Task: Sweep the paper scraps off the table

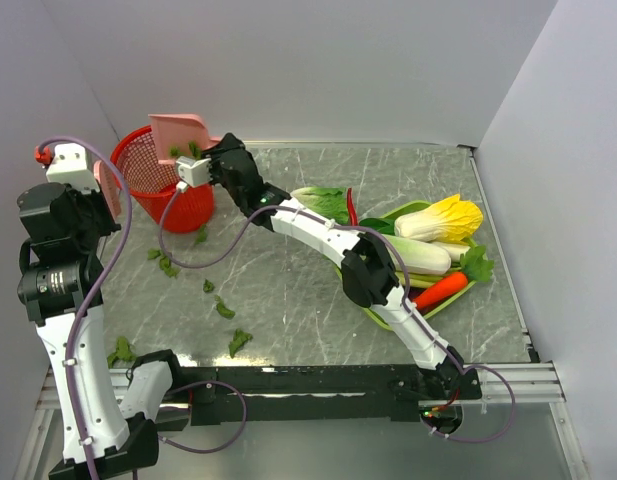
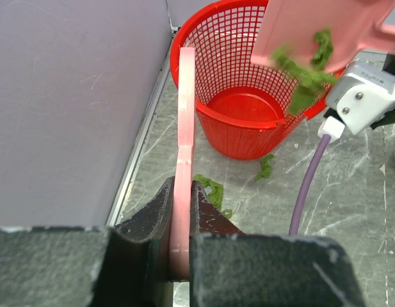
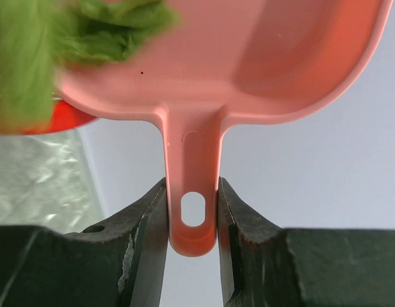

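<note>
Dustpan (image 1: pixel 178 128) of paper scraps (image 1: pixel 193 150) over red basket (image 1: pixel 153 190), right jaws clamping handle (image 3: pixel 193 192), left jaws clamping scraper (image 2: pixel 184 128)

Pale grey walls (image 1: pixel 338 60) close three sides of the table (image 1: pixel 288 300); a silver metal rail (image 1: pixel 508 377) edges its near side; light is soft.
</note>
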